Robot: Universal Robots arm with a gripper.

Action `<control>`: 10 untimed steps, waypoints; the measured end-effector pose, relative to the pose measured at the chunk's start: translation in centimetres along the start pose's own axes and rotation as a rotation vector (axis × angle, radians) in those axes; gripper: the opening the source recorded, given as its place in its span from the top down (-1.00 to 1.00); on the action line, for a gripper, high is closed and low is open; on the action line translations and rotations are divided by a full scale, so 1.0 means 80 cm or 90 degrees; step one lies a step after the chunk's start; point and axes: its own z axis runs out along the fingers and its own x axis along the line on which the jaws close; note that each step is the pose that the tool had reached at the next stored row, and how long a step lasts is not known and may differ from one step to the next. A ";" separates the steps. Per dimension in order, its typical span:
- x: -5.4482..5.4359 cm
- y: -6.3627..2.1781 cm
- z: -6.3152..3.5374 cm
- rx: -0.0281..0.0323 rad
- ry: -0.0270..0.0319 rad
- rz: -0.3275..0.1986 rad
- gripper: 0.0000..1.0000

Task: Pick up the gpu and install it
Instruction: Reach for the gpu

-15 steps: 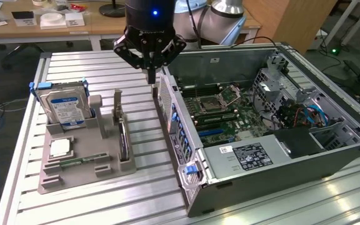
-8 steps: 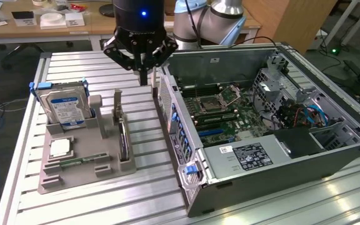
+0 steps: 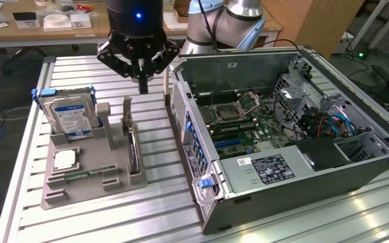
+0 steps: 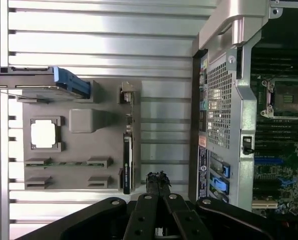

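Observation:
The gpu (image 3: 134, 152) stands on its edge in a slot at the case-side rim of the grey holder (image 3: 89, 174), seen as a thin dark card. In the wrist view the gpu (image 4: 127, 162) is a narrow dark strip along the holder (image 4: 81, 122). My gripper (image 3: 142, 90) hangs above the table beside the holder, between it and the computer case. Its fingers are shut together with nothing between them. In the wrist view my gripper (image 4: 158, 178) sits just beside the gpu's end, apart from it.
The open computer case (image 3: 201, 152) lies at the exterior view's right, with its motherboard (image 3: 248, 121) exposed. The holder also carries a silver hard drive (image 3: 71, 114), a processor chip (image 3: 65, 160) and a green memory stick (image 3: 79, 176). Desks stand behind the slatted table (image 3: 100, 217).

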 end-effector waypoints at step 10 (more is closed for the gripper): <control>0.030 -0.002 0.001 -0.0001 0.0001 -0.002 0.79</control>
